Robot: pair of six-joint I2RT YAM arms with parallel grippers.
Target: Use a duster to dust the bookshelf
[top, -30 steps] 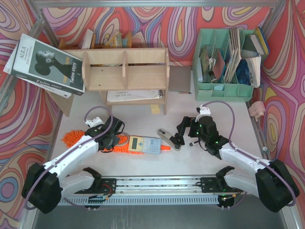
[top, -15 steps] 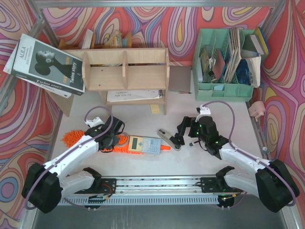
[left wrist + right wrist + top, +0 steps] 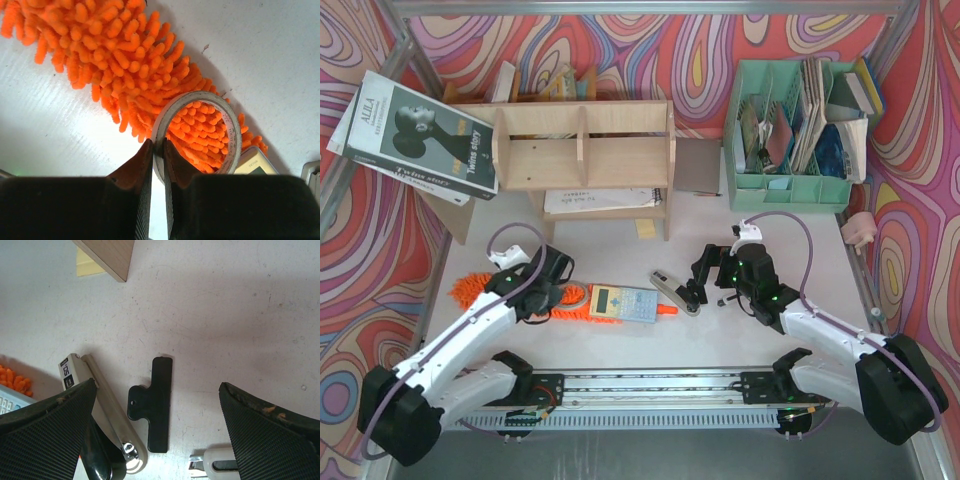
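Note:
The orange duster lies flat on the table at the left, its thin handle end sticking out from under a grey calculator. In the left wrist view its fluffy head fills the upper left. My left gripper is closing on the wall of a tape roll that rests on the duster head. The plywood bookshelf stands at the back. My right gripper is open and empty, over a black clip.
A stapler lies beside the clip, left of my right gripper. A mint-green file organiser stands at the back right. A book leans on the shelf's left end. A notebook lies under the shelf.
My left gripper has moved only slightly and is closing on the tape roll. The right arm has not moved.

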